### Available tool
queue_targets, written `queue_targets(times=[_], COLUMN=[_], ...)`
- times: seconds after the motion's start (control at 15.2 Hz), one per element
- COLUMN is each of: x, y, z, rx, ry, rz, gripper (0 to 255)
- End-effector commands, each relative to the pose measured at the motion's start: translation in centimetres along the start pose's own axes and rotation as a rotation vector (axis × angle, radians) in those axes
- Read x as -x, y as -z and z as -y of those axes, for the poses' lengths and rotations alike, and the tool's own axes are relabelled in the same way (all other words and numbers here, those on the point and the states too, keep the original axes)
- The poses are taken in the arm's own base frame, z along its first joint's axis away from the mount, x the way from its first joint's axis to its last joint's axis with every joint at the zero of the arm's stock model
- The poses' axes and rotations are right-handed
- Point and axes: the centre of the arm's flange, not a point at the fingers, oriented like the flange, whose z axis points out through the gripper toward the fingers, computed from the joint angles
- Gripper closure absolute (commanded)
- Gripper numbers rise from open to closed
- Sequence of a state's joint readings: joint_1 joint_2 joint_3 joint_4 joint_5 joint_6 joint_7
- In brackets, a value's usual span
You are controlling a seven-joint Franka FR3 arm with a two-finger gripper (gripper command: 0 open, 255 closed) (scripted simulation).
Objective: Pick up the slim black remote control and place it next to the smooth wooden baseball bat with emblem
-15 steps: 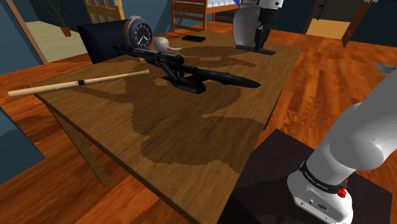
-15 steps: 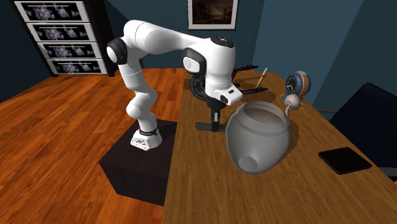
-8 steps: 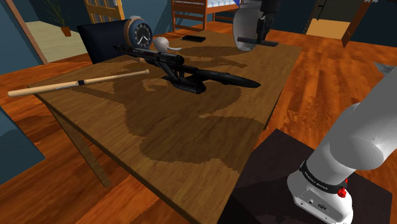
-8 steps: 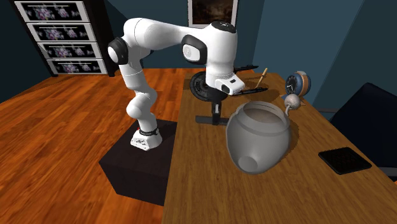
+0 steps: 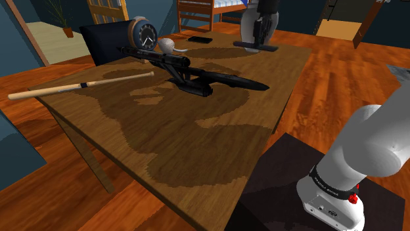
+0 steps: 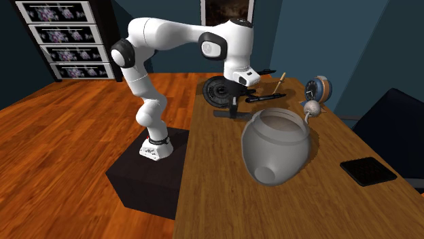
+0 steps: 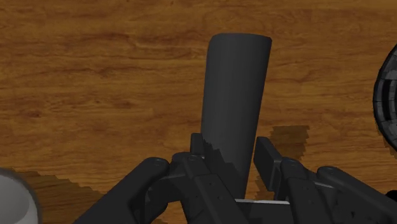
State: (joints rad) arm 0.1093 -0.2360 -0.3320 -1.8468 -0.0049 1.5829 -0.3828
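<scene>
As it hangs level in the gripper (image 7: 230, 158), the slim black remote control (image 7: 236, 95) is entered as follows.

Item: long, narrow, dark slab. Judged rigid and light. The faces look smooth and probably slick, so it is apt to swivel if pinched off-centre.

Best hold: across the narrow width, about mid-length.

Present hold: the two black fingers (image 7: 266, 156) are closed narrow on its long edges, clasping it between them. A long stretch juts out beyond the tips, and the remainder is hidden under the hand.

Location: over the far right part of the wooden table (image 5: 197, 144) in the shoulder view, just before a grey pot (image 5: 250, 26). Its offset shadow suggests it is clear of the wood.

Destination: the wooden baseball bat (image 5: 79, 86) lies at the shoulder view's left, well apart. A long black model starship (image 5: 197, 77) lies between the two.
</scene>
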Motion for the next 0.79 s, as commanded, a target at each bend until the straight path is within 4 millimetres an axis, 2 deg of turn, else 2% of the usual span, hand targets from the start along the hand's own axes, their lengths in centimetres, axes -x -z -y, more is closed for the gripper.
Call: queue_targets(times=[0.0,0.73], x=[-0.4,-2.5], y=[-0.2,-1.3], z=[2.3,16.6], rx=[0.0,0.0], ry=[-0.002,-0.002], rz=[0.0,0.0], gripper=[255,255])
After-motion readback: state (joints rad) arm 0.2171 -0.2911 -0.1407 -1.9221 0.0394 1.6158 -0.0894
